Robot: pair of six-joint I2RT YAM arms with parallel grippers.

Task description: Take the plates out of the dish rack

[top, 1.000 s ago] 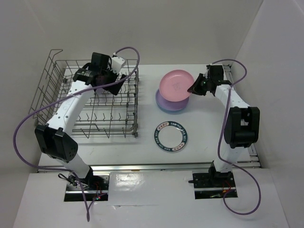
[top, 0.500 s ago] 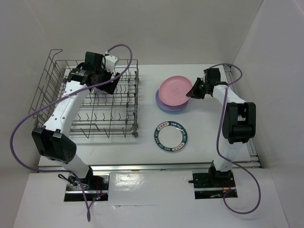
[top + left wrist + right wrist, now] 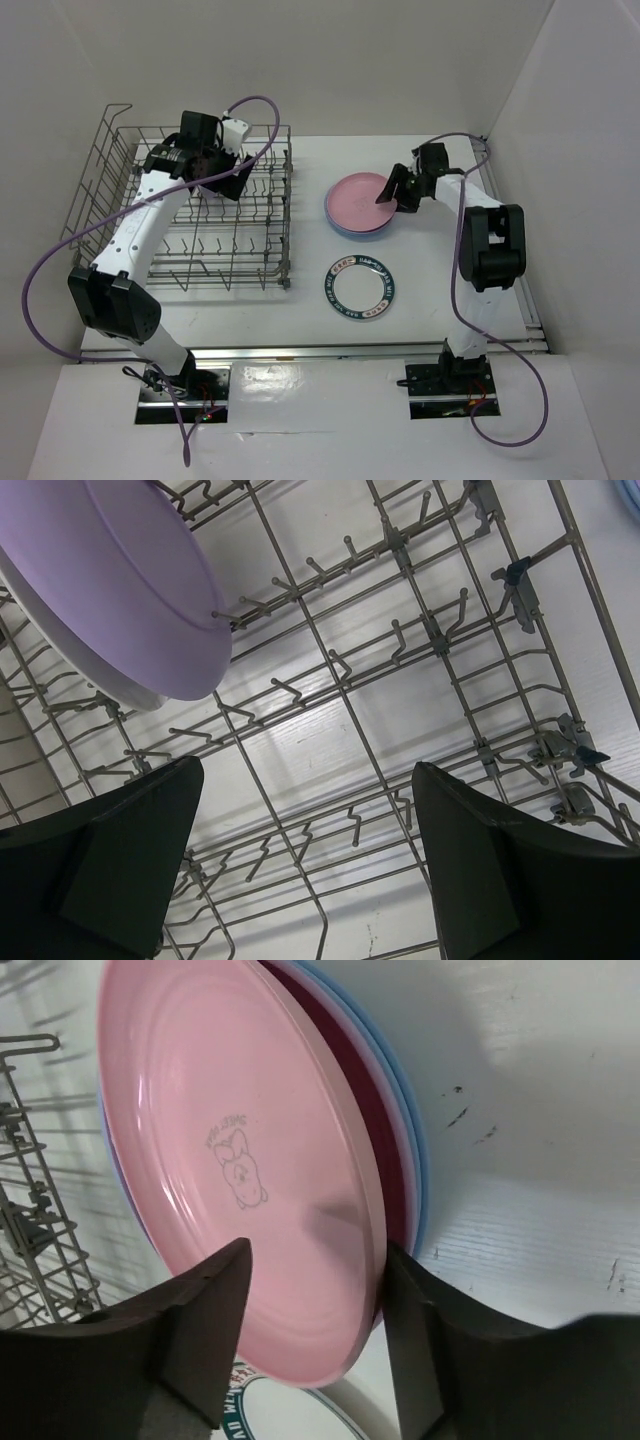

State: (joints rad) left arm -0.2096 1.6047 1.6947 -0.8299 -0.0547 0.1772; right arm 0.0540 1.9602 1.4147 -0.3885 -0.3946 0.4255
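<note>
Left gripper (image 3: 307, 770) wide open, lavender plate (image 3: 110, 580) up-left in dish rack (image 3: 437, 635); right gripper (image 3: 318, 1250) parted astride pink plate (image 3: 230, 1160) rim. Plates likely light, stiff, slick: pinch rim

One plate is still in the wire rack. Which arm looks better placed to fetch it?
Left. The left gripper hovers open over the dish rack, close to the lavender plate. The right gripper is across the table, at the pink plate on the stack.
</note>
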